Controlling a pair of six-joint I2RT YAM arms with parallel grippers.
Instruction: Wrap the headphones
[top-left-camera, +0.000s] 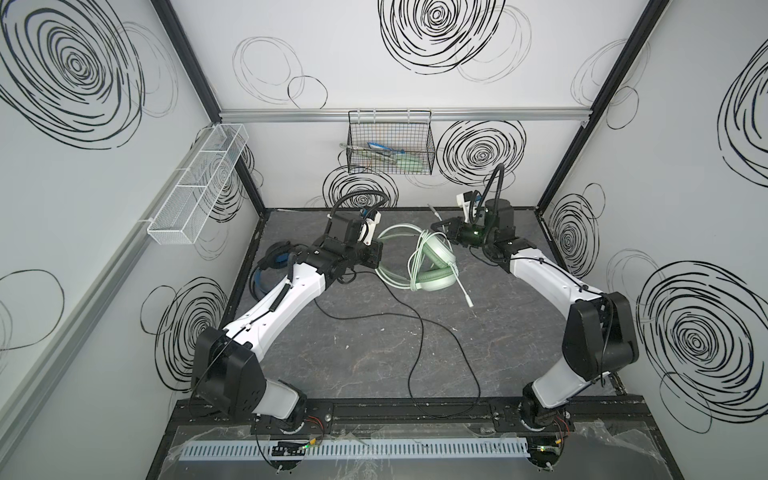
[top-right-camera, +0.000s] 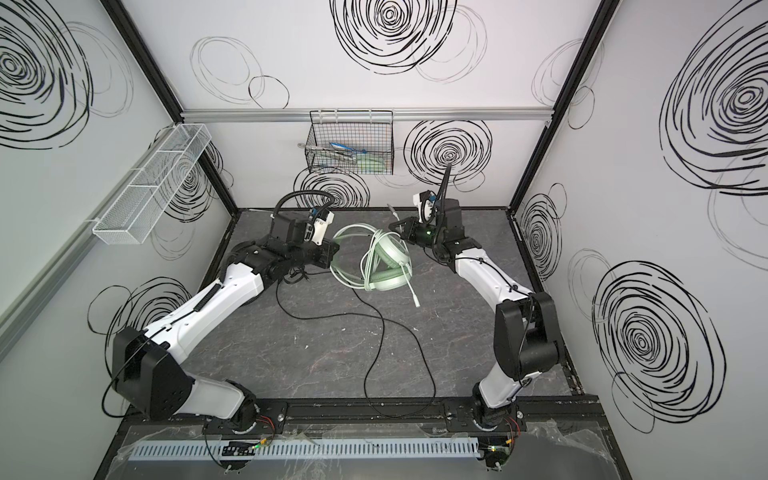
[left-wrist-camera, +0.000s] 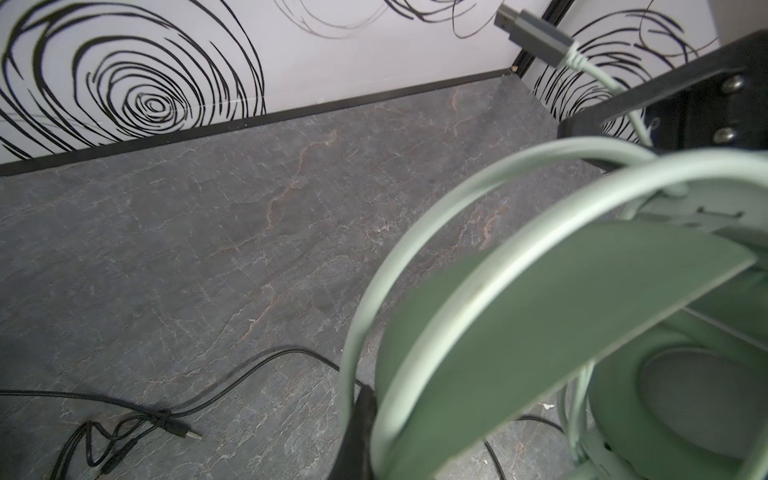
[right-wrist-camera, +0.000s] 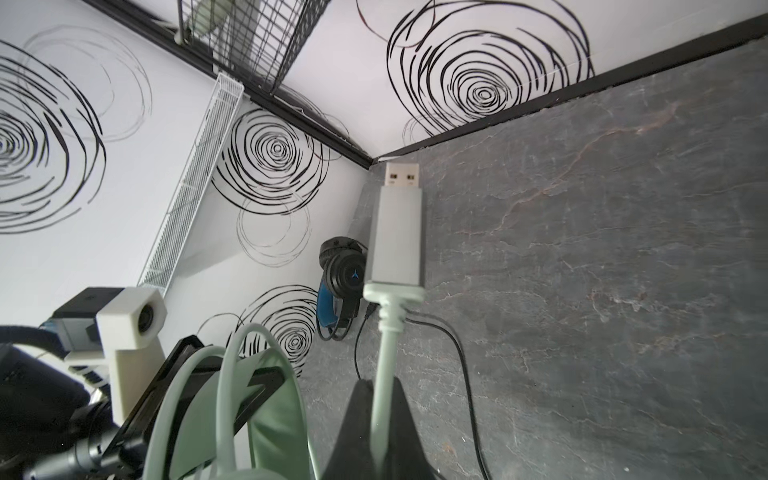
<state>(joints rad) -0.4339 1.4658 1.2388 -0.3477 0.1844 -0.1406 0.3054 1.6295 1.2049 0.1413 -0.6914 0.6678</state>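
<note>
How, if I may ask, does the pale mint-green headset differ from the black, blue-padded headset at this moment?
The pale mint-green headset sits mid-table, held by the left gripper; the black, blue-padded headset lies untouched by the left wall. The mint-green headset's pale cord is looped round it, its end in the right gripper; the black headset's black cord trails loose. Both are corded over-ear headsets.

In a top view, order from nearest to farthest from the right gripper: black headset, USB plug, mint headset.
1. USB plug, just beyond the right gripper.
2. Mint headset, centre.
3. Black headset, far left.
</note>
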